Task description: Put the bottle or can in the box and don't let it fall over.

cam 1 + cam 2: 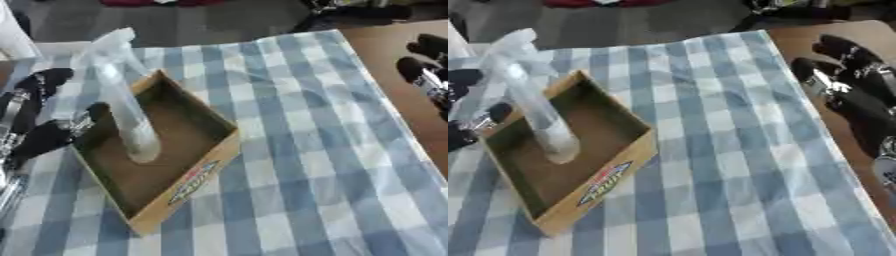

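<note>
A tall, clear plastic bottle (pixel 129 115) stands inside a shallow brown cardboard box (pixel 206 172). Its bottom sits on the box floor near the middle, and it leans a little toward the far left, so its top pokes out well above the box's wall. The box has a red and blue label on its near side. It sits askew on a blue and white checked cloth (pixel 332 165) that covers most of the wooden counter (pixel 877 37).

The robot's black left hand (pixel 44 132) is at the left edge of the box. Its fingers are spread apart, one up by the bottle's top part and one low by the box wall. It is blurry there, but the fingers have let go of the bottle.

The robot's black and silver right hand (pixel 846 82) is far off to the right, over the bare wood past the edge of the cloth. Its fingers look loose and straight, and it holds nothing. It is well apart from the box and the bottle
</note>
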### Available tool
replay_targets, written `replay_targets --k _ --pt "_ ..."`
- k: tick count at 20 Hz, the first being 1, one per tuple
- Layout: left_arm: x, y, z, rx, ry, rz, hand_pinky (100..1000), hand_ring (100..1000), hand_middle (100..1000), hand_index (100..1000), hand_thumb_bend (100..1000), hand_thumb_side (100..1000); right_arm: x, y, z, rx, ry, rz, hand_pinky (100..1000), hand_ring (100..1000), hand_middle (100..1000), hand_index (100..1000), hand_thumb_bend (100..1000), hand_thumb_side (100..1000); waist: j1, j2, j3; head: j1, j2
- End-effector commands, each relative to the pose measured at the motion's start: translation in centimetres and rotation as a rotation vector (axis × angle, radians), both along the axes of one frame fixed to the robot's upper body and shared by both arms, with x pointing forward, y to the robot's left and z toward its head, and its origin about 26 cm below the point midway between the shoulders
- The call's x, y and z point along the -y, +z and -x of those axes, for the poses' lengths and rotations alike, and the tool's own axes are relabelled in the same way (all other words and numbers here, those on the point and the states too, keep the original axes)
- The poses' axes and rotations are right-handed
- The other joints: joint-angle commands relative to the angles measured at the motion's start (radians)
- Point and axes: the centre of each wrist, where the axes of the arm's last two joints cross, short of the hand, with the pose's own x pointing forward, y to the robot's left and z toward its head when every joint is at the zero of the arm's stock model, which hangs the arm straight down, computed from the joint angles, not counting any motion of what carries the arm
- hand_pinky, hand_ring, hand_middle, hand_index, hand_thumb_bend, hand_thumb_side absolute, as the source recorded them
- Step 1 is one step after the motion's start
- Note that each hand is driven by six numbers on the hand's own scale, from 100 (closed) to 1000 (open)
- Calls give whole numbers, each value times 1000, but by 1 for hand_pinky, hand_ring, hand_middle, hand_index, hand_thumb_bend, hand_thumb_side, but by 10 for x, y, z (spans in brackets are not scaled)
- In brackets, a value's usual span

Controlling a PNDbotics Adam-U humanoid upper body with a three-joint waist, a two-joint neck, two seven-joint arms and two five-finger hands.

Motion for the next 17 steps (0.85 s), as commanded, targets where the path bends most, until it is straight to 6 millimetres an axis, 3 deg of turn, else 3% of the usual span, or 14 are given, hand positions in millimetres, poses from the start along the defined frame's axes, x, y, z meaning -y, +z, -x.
replay_targets --k 1,9,17 --pt "-21 12 7 70 96 53 1000 909 785 814 660 303 4 10 3 35 -17 25 962 895 892 899 445 278 -6 -10 7 -11 -8" --pt "-84 12 18 153 410 131 1000 905 785 814 653 266 7 10 4 45 -34 16 962 895 892 899 451 273 -11 -10 10 -10 -3" --pt "-92 4 20 170 510 175 1000 901 787 811 643 276 6 12 4 52 -34 13 962 896 893 899 454 272 -14 -10 10 39 3"
